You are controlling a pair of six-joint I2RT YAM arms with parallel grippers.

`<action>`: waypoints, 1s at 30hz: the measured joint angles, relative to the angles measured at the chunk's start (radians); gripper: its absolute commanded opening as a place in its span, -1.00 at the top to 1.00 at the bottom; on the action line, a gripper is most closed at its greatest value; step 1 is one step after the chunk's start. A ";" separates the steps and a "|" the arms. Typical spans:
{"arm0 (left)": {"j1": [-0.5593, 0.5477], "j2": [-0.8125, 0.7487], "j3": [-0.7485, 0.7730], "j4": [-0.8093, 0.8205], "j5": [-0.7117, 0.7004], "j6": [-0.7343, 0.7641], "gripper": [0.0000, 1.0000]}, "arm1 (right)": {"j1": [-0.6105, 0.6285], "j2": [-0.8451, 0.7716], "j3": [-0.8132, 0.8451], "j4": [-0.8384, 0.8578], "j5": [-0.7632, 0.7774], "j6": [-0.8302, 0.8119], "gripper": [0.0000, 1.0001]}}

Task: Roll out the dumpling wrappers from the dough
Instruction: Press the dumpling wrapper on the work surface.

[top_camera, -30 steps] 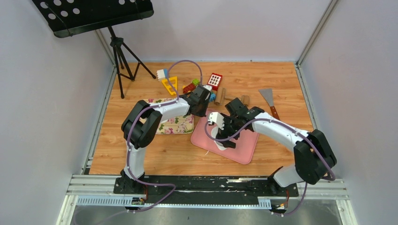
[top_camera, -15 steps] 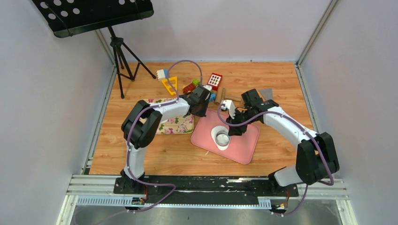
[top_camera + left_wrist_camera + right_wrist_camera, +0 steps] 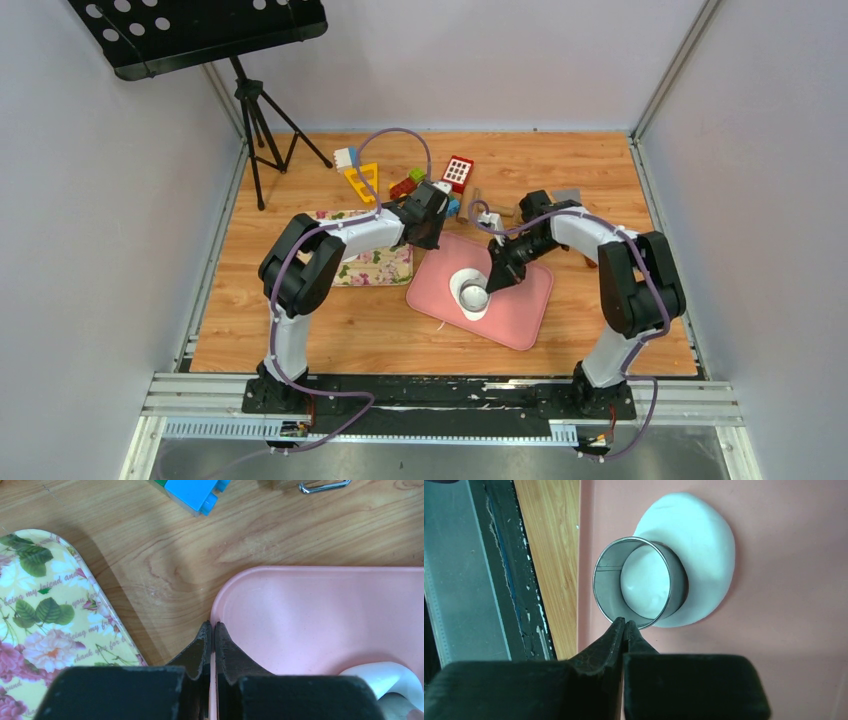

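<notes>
The dough (image 3: pixel 466 283) is a flattened white sheet on the pink mat (image 3: pixel 520 310). A small metal ring (image 3: pixel 474 297) stands on it, over its near part. In the right wrist view the ring (image 3: pixel 606 575) encloses a round patch of the dough (image 3: pixel 704 545). My right gripper (image 3: pixel 625 621) is shut with nothing between its fingers, its tips meeting at the ring's rim. My left gripper (image 3: pixel 210 625) is shut on the mat's (image 3: pixel 310 610) back left edge, one finger on each side of the rim. Dumpling wrappers are out of view.
A floral tray (image 3: pixel 375 265) lies left of the mat. Toy blocks (image 3: pixel 415 180), a wooden rolling pin (image 3: pixel 470 205) and a scraper (image 3: pixel 572 208) sit behind it. A tripod (image 3: pixel 255 120) stands at the back left. A blue block (image 3: pixel 192 492) lies just past the left gripper.
My right gripper was open by the ring on the dough, has barely moved, and has just shut its jaws at the ring's rim. The left arm has not moved.
</notes>
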 measured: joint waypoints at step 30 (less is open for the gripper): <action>0.000 0.000 0.000 0.000 0.004 0.003 1.00 | -0.021 0.115 0.102 -0.169 -0.132 -0.092 0.99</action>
